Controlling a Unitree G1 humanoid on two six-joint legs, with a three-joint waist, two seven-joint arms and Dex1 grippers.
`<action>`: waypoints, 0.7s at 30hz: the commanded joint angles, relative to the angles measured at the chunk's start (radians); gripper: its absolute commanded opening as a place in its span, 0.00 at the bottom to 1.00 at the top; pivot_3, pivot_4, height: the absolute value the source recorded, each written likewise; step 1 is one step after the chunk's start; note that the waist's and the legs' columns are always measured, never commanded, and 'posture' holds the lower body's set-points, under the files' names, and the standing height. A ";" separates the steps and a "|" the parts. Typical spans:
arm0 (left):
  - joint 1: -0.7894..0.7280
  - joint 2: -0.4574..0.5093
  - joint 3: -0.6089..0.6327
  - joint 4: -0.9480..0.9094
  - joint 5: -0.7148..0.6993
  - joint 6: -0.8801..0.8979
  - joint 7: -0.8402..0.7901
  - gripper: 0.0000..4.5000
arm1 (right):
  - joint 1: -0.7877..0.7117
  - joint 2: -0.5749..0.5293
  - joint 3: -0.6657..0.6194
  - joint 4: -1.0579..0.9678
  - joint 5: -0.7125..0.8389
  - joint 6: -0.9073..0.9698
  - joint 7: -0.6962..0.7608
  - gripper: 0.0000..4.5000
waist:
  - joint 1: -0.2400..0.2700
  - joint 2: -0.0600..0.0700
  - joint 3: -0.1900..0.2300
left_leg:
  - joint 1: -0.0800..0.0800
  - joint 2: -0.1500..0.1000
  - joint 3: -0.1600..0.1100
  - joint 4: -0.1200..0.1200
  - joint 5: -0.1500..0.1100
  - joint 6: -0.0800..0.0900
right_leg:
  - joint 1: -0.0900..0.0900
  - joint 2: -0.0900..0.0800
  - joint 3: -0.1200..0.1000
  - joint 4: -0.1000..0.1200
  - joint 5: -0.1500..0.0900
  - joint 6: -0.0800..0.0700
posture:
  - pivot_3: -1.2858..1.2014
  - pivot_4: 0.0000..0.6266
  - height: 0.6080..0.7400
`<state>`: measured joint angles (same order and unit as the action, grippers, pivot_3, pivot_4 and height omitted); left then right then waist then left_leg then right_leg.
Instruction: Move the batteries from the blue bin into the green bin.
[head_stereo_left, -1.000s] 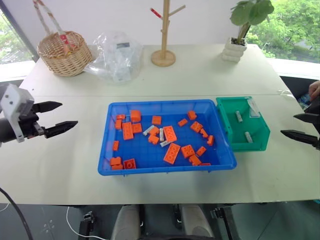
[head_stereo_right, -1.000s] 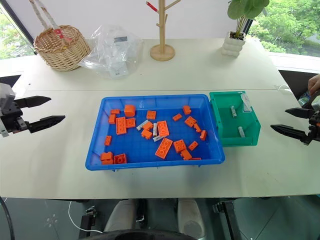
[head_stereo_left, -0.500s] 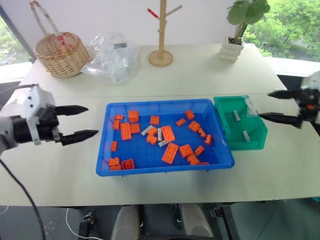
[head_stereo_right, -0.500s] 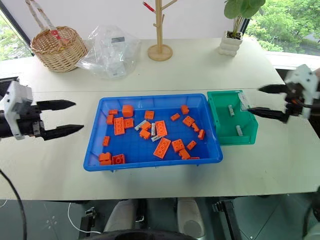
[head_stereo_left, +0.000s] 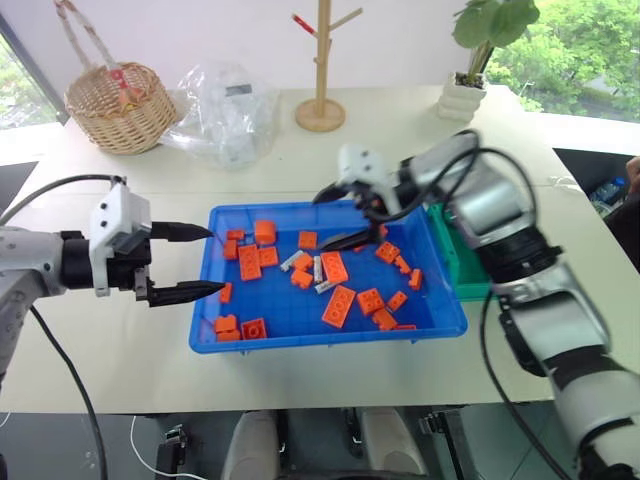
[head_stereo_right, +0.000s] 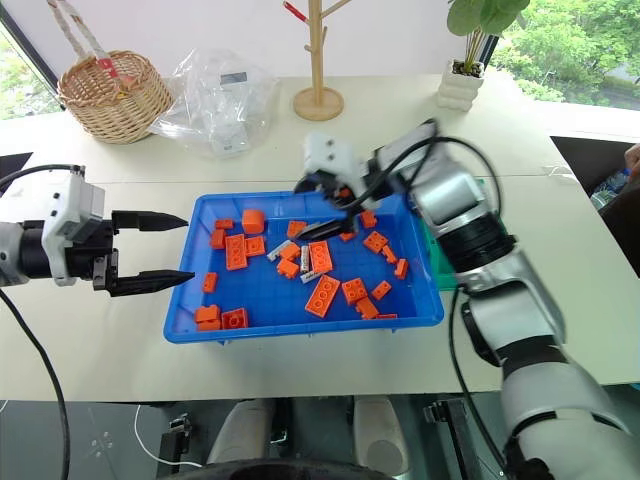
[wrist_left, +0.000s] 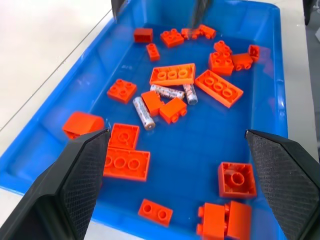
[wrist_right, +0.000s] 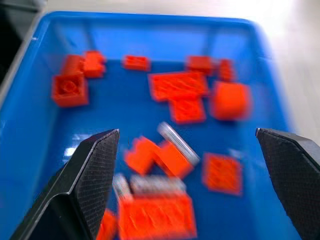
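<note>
The right arm covers most of the green bin (head_stereo_left: 452, 250), so its inside cannot be seen. Ahead of the right claw (wrist_right: 187, 175), the orange bricks (wrist_right: 181, 87) and batteries (wrist_right: 176, 142) smear into blur. The blue bin (wrist_left: 45, 127) runs past the picture's edge below the left claw (wrist_left: 177, 167).

blue bin (head_stereo_left: 205, 335): bright blue | bricks (head_stereo_left: 341, 306): orange | batteries (wrist_left: 143, 113): silver-grey (faintly mottled)

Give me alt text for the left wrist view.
Three batteries lie among orange toy bricks in the blue bin, seen between the open left gripper fingers.
</note>
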<state>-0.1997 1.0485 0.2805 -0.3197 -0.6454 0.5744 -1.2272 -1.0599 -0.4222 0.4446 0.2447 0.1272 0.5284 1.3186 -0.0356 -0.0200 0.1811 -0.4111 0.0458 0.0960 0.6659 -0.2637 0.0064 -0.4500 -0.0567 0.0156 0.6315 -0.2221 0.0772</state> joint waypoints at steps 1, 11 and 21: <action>0.006 0.000 0.015 -0.032 -0.011 -0.006 0.007 1.00 | -0.047 0.068 0.025 0.062 -0.045 0.019 -0.058 0.99 | 0.000 0.000 0.000 | 0.000 0.000 0.000 0.000 0.000 0.000 | 0.000 0.000 0.000 0.000 0.000 0.000 | 0.52 0.24 0.97; 0.011 -0.014 0.022 -0.045 -0.011 -0.010 0.040 1.00 | -0.052 0.194 0.084 0.287 -0.168 -0.065 -0.149 0.99 | -0.007 -0.001 0.000 | 0.000 0.000 -0.001 0.000 0.001 -0.001 | 0.000 0.000 0.000 0.001 0.001 0.002 | 0.52 0.24 0.97; -0.005 -0.024 0.017 -0.038 -0.010 -0.013 0.056 1.00 | -0.057 0.236 0.126 0.408 -0.278 -0.196 -0.166 0.99 | -0.009 -0.001 0.000 | 0.000 0.000 -0.001 -0.001 0.001 -0.001 | 0.000 0.001 0.000 0.001 0.002 0.003 | 0.52 0.24 0.97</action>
<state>-0.1920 1.0200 0.2810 -0.3381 -0.6453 0.5738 -1.1749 -1.0869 -0.1925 0.5697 0.6457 -0.1300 0.3609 1.1591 -0.0447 -0.0207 0.1807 -0.4107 0.0460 0.0953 0.6653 -0.2632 0.0053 -0.4501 -0.0559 0.0152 0.6322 -0.2203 0.0802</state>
